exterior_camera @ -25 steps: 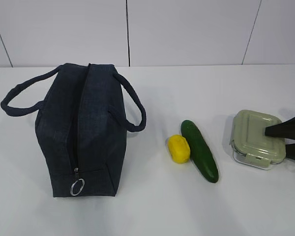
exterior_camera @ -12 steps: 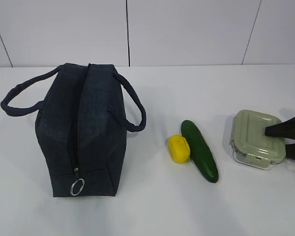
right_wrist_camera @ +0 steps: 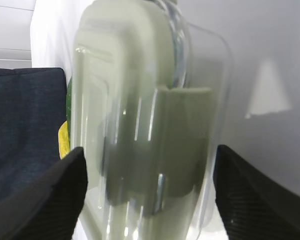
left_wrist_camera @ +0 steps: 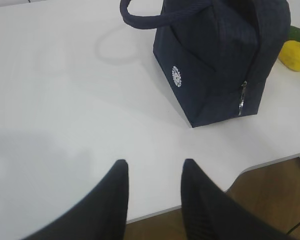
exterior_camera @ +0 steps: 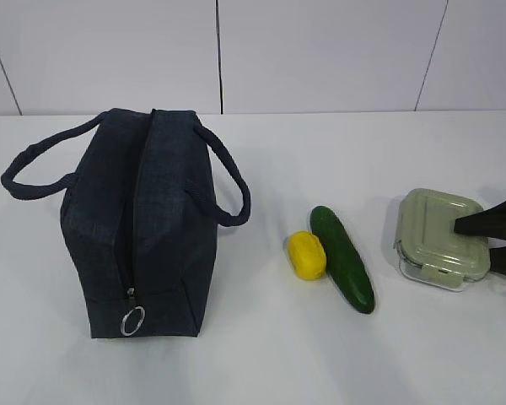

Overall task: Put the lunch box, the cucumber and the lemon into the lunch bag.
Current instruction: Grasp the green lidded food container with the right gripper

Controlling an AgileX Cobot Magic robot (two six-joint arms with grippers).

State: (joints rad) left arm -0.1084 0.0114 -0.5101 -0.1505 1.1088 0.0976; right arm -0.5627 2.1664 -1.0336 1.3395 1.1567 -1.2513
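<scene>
Straddling the clear lunch box with the sage-green snap lid [exterior_camera: 443,237] at three o'clock, I am spreading my right gripper [exterior_camera: 496,237] wide around it, not yet clamping. My left gripper [left_wrist_camera: 152,172] is idling half-open and empty. I am risking a slip off the slick walls, and the dark navy fabric lunch bag [exterior_camera: 143,224] at nine o'clock is sitting unzipped.

bare table [exterior_camera: 270,354] lies open between lunch bag [exterior_camera: 143,228] and lemon [exterior_camera: 307,254]; cucumber [exterior_camera: 341,257] touches the lemon.

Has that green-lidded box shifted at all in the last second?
No. The lunch box sits the same distance from the cucumber as before, between the right gripper fingers.
</scene>
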